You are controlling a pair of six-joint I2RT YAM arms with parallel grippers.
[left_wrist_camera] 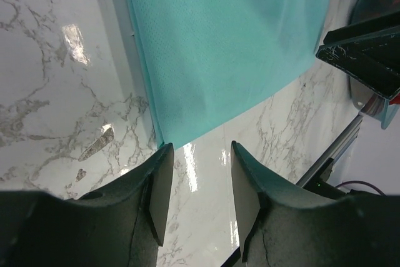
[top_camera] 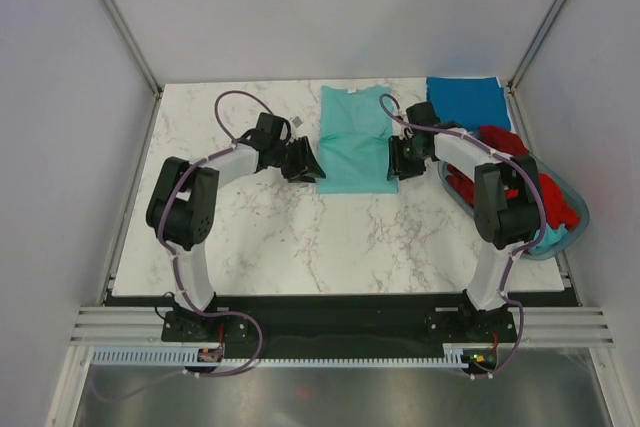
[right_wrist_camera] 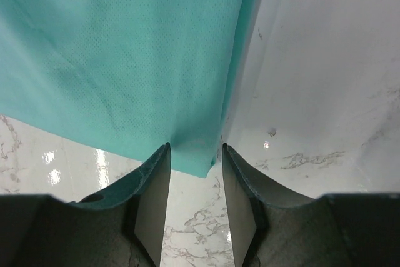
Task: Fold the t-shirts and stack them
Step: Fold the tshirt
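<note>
**Light teal t-shirt (top_camera: pixel 355 139) flat on the counter (top_camera: pixel 250 237), one open tool at each near corner.**

The light teal t-shirt lies as a long, narrow rectangle at the middle of the counter's far half, with its collar end farthest from the arm bases. The left tool (left_wrist_camera: pixel 199 148) sits at the near left corner of this shirt with its jaws parted, and nothing is gripped; the hem corner lies just ahead of the gap. The right tool (right_wrist_camera: pixel 194 148) sits at the near right corner, also parted and gripping nothing; the cloth edge reaches to its fingertips. The blue t-shirt (top_camera: pixel 463 102) lies folded flat beyond and to the right of the teal shirt. The red t-shirts (top_camera: pixel 510 172) are heaped in a basket (top_camera: pixel 570 237) to the right of the teal shirt.
</note>
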